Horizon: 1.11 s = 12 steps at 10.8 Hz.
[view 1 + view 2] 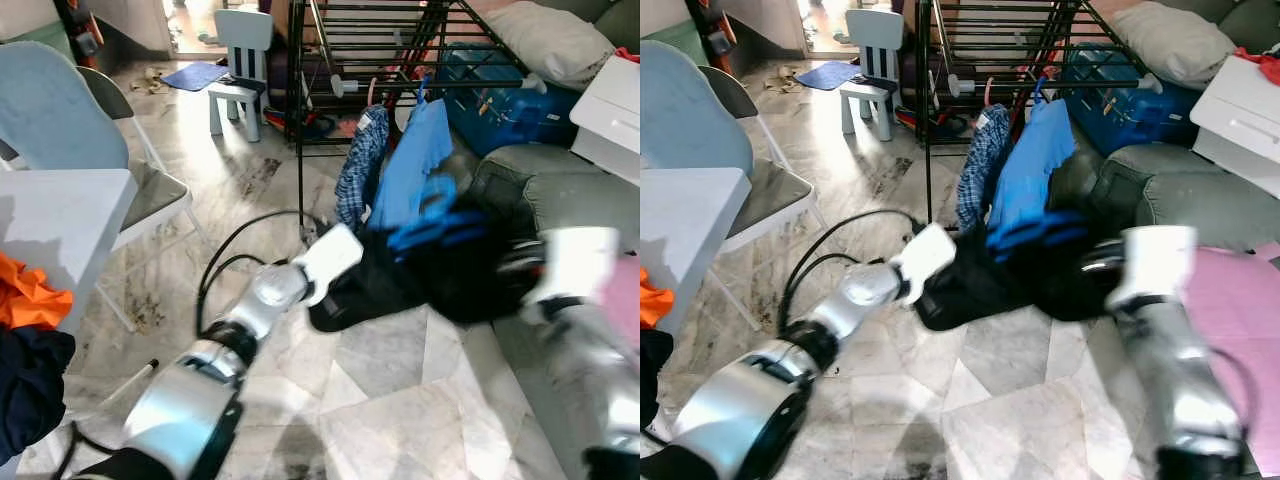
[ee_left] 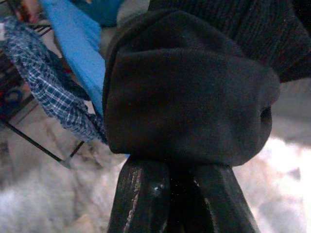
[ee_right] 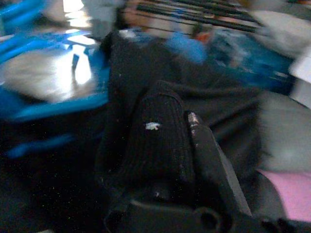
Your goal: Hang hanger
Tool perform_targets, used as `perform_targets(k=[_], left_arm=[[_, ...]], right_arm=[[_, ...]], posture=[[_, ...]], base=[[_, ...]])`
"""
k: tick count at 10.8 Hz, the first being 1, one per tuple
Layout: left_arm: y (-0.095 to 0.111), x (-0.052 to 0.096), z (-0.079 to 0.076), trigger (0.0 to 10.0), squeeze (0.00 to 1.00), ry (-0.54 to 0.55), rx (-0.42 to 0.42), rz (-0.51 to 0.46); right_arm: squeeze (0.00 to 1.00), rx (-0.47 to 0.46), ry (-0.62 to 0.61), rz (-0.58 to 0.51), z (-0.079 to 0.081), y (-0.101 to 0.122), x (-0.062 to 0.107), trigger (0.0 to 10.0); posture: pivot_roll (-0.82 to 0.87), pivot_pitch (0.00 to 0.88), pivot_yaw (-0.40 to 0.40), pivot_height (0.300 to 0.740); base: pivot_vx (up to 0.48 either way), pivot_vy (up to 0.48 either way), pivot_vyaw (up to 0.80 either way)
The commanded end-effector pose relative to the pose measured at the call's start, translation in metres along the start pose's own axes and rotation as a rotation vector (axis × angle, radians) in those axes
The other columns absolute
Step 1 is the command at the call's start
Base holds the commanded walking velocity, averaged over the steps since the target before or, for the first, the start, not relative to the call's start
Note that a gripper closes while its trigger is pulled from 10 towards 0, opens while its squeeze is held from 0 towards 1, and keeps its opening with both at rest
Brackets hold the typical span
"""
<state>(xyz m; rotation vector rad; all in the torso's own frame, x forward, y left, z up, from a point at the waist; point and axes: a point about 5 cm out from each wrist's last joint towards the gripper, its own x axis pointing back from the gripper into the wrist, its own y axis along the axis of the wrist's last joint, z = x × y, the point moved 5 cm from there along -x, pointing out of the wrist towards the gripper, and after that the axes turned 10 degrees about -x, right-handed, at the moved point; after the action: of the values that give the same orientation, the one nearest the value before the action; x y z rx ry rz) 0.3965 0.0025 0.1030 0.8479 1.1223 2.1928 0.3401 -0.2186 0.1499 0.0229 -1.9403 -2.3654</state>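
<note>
Both silver arms reach forward over the marble floor (image 1: 400, 390) toward a black garment (image 1: 400, 280) held up between them, just in front of a black drying rack (image 1: 370, 50). The left gripper (image 2: 182, 170) has its two black fingers (image 2: 141, 194) pressed together on a thick fold of the dark cloth. The right gripper (image 3: 180, 145) is buried in a ribbed black cuff, one finger (image 3: 209, 150) lying along the knit; whether it is clamped cannot be told from the blurred picture. A blue hanger (image 1: 435, 225) lies across the top of the black garment, near the right arm, its shape smeared by motion so it may be partly threaded into the cloth. On the rack's lower bar hang a blue shirt (image 1: 410, 160) and a checked shirt (image 1: 360, 165), side by side. A grey sofa (image 1: 540, 185) stands to the right, a white child's chair (image 1: 240, 70) further back, and a folding chair (image 1: 100, 140) beside a white table (image 1: 60, 220) at the left edge
</note>
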Motion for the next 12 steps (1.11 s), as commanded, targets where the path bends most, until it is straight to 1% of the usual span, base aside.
perform_targets(k=[1, 3, 4, 12], left_arm=[[0.016, -0.003, 0.018, 0.0, 0.0, 0.092, 0.069, -0.036], [0.019, -0.006, 0.02, 0.0, 0.0, 0.129, 0.146, -0.036], [0.019, -0.006, 0.02, 0.0, 0.0, 0.132, 0.158, -0.036], [0.019, -0.006, 0.02, 0.0, 0.0, 0.132, 0.158, -0.036]], right_arm=[[0.0, 0.013, 0.098, 0.042, 0.021, -0.01, 0.004, 0.0], [0.0, 0.007, 0.24, 0.163, 0.048, -0.039, 0.022, 0.0], [0.0, 0.015, 0.257, 0.179, 0.05, -0.043, 0.025, 0.0], [0.0, 0.015, 0.257, 0.179, 0.05, -0.043, 0.025, 0.0]], posture=[[-0.03, 0.0, -0.061, 0.74], [-0.04, 0.0, -0.057, 0.74], [-0.04, 0.0, -0.056, 0.74], [-0.04, 0.0, -0.056, 0.74]], base=[[0.0, 0.0, 0.0], [0.0, 0.0, 0.0], [0.0, 0.0, 0.0], [0.0, 0.0, 0.0]])
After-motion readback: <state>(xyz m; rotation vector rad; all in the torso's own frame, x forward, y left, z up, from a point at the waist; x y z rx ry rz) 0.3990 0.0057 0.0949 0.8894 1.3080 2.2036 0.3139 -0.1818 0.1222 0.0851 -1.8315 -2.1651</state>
